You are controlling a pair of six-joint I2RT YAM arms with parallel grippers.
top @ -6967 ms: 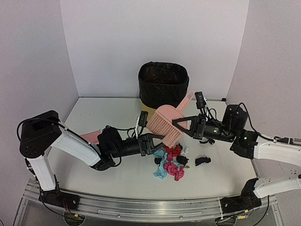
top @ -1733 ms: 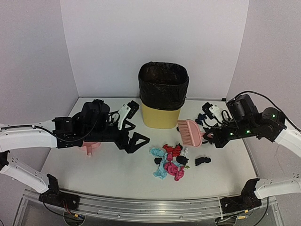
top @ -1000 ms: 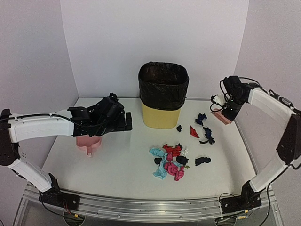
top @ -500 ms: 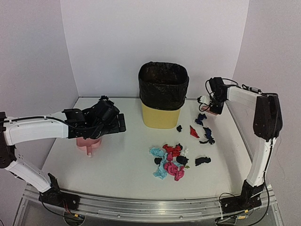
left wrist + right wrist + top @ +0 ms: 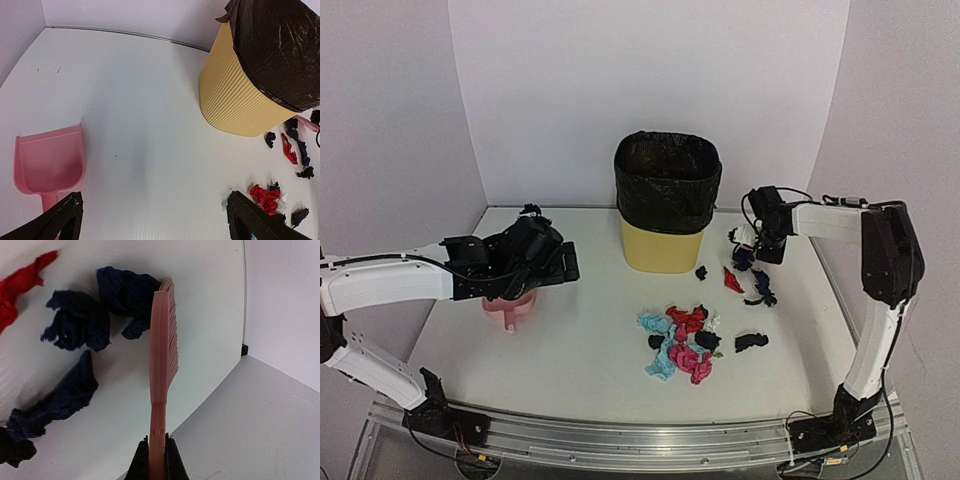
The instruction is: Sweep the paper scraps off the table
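White walls are closing in a matte white counter with a metal rail running along its near edge. A ribbed yellow bin with a black liner is standing upright toward the back.

The paper scraps are lying in two groups on the counter. The larger heap, in red, pink, light blue and black, is sitting in front of the bin, nearer the rail. A smaller scatter of navy, red and black bits is lying to the right of the bin.

The right end effector is reaching over that smaller scatter from the right, its fingers pressed together and pinching the handle of a pink brush. In the right wrist view the brush is standing on edge on the counter. One navy scrap is touching the tip of its head, two more navy bits are lying just beside its back, and a red one is lying farther off.

The left end effector is hovering over the left part of the counter with its fingers spread wide, holding nothing. A pink dustpan is lying flat just beside it, its handle pointing toward the left finger. Both groups of scraps are lying well apart from this end effector, off to its right.
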